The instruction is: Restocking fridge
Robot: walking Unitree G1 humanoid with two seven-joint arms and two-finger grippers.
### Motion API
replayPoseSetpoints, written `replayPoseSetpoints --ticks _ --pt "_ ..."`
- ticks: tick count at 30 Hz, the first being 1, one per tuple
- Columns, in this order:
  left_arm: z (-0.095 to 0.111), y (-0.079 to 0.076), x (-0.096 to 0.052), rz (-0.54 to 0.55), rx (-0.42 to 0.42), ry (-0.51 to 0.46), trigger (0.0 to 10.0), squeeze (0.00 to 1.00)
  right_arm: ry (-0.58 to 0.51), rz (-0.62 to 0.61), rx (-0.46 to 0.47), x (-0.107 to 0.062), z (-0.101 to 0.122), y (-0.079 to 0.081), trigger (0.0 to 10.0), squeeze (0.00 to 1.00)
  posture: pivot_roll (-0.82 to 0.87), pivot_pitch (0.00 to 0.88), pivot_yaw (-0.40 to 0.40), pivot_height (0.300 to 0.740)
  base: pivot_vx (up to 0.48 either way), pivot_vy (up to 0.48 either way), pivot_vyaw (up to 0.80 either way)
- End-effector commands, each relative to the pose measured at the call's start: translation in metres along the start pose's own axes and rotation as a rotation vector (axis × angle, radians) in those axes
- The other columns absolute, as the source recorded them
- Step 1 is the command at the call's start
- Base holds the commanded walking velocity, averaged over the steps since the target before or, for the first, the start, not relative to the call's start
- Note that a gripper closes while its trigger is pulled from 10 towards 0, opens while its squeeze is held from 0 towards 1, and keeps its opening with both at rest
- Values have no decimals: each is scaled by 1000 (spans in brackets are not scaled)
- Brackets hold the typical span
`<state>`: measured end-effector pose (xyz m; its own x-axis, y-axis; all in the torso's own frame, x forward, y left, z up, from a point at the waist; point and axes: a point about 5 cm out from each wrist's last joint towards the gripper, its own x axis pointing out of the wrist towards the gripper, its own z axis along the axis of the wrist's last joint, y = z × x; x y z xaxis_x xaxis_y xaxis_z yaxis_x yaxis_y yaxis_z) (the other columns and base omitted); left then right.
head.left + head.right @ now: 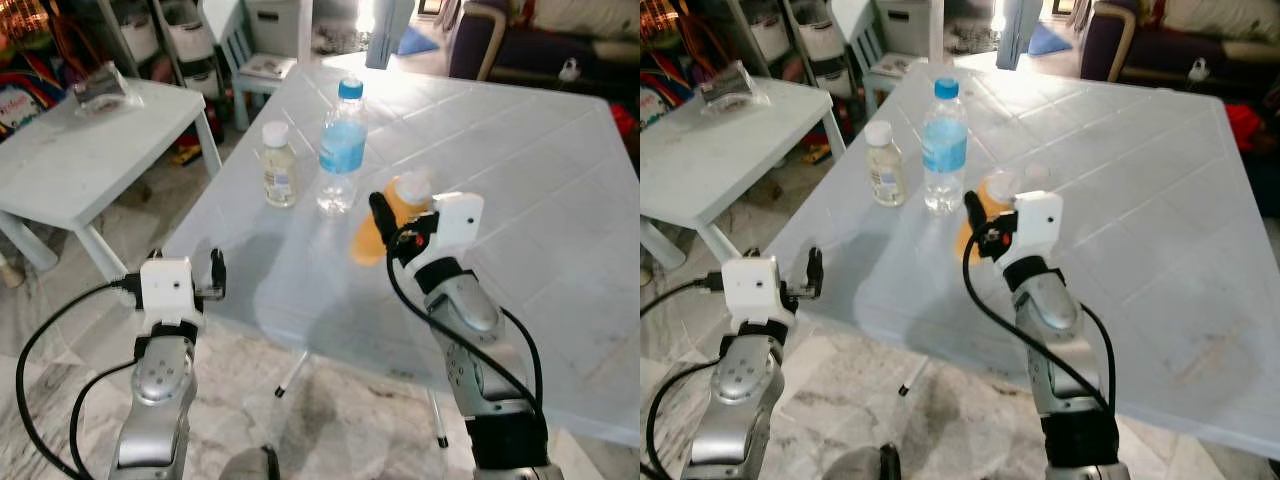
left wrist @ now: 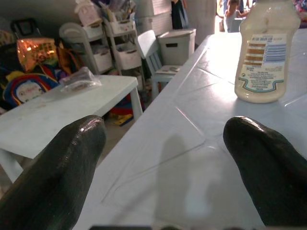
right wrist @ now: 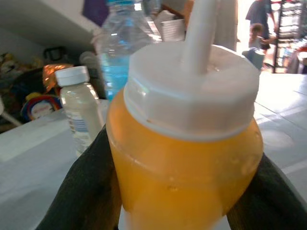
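An orange juice bottle (image 1: 378, 228) with a white cap is held above the pale blue table (image 1: 520, 180). My right gripper (image 1: 400, 215) is shut on it, and in the right wrist view the black fingers (image 3: 88, 187) press both sides of the juice bottle (image 3: 184, 158). Just behind it stand a clear water bottle (image 1: 341, 150) with a blue cap and a small cream-coloured bottle (image 1: 279, 165). My left gripper (image 1: 190, 268) hovers open at the table's near left edge, holding nothing. The cream bottle (image 2: 266, 52) stands ahead of its fingers (image 2: 72, 158).
A low white table (image 1: 90, 150) with a clear packet (image 1: 100, 85) stands at the left. Behind it are shelves with storage bins (image 1: 185, 40) and a pale chair (image 1: 245, 55). A dark sofa (image 1: 540, 45) sits at the back right. The floor is marbled tile.
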<state>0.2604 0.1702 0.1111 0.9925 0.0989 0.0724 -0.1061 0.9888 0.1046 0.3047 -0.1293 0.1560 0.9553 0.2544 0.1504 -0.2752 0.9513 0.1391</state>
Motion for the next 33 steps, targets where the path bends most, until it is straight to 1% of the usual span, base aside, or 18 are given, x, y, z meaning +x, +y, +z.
replayPoseSetpoints --ticks 1,4,6,7,8,9,10,13,14,15,16,17,19,23,25,28,30,33 --pt "-7 5 -3 15 14 23 10000 0 171 -94 38 -15 -31 -20 10000 0 -56 60 53 740 -259 0 0" --pt "-12 6 -8 25 8 45 10000 0 172 -126 43 -21 -30 -28 10000 0 -61 44 52 740 -262 0 0" --pt "-19 7 -14 28 4 71 10000 0 179 -126 27 -25 -30 -29 10000 0 -62 39 50 740 -264 0 0" --pt "-20 6 -15 28 4 77 10000 0 173 -119 28 -25 -30 -28 10000 0 -62 39 50 740 -266 0 0" --pt "-26 4 -18 23 -1 98 10000 0 181 -118 -14 -24 -33 -25 10000 0 -69 30 43 740 -262 0 0" --pt "-26 4 -18 23 -1 98 10000 0 181 -118 -14 -24 -33 -25 10000 0 -69 30 43 740 -262 0 0" --pt "-28 1 -19 15 -5 104 10000 0 177 -112 -36 -22 -33 -23 10000 0 -69 28 43 740 -266 0 0" --pt "-28 -4 -20 1 -9 103 10000 0 151 -60 4 -17 -31 -13 10000 0 -63 21 40 740 -266 0 0" --pt "-28 -5 -20 1 -11 100 10000 0 142 -53 -1 -15 -31 -11 10000 0 -62 18 39 740 -266 0 0" --pt "-27 -5 -18 7 -14 95 10000 0 134 -74 -57 -13 -32 -10 10000 0 -60 16 36 740 -270 0 0" --pt "-26 -5 -18 10 -14 92 10000 0 132 -91 -91 -12 -33 -10 10000 0 -60 16 36 740 -270 0 0" --pt "-26 -4 -17 14 -14 90 10000 0 146 -87 -67 -12 -35 -10 10000 0 -56 14 32 740 -266 0 0" --pt "-26 0 -16 27 -10 84 10000 0 152 -33 27 -14 -34 -7 10000 0 -54 13 30 740 -264 0 0" --pt "-26 3 -15 35 -5 80 10000 0 124 -18 26 -12 -31 -6 10000 0 -53 13 31 740 -263 0 0" --pt "-26 4 -15 35 -4 80 10000 0 119 -13 19 -12 -30 -5 10000 0 -53 13 31 740 -266 0 0" --pt "-25 3 -14 32 -2 76 10000 0 79 14 -6 -7 -23 -2 10000 0 -54 16 34 740 -257 0 0" --pt "-25 3 -14 32 -2 76 10000 0 79 14 -6 -7 -23 -2 10000 0 -54 16 34 740 -255 0 0" --pt "-24 0 -12 20 -2 70 10000 0 28 88 -48 0 -12 9 10000 0 -53 25 36 740 -255 0 0"
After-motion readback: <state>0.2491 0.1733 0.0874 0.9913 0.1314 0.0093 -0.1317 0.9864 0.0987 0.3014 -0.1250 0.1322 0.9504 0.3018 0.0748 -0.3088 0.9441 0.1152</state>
